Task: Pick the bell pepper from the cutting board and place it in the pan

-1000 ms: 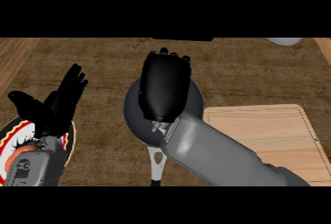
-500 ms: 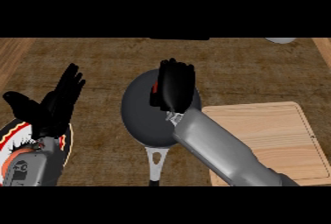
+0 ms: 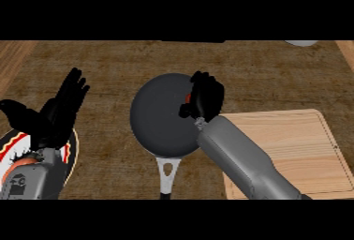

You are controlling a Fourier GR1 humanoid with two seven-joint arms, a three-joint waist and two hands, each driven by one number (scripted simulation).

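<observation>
The bell pepper [image 3: 188, 97], seemingly a red sliver, is held in the curled right hand [image 3: 204, 96] over the pan [image 3: 162, 119]'s right rim. Released there, it could be tipped outside. The left hand [image 3: 59, 110] is kept open left of the pan.

no readable text or labels anywhere

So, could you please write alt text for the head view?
The right hand, with something red showing under its fingers, is over the right rim of the dark pan. The cutting board lies bare at right; the open left hand rests at left.
</observation>
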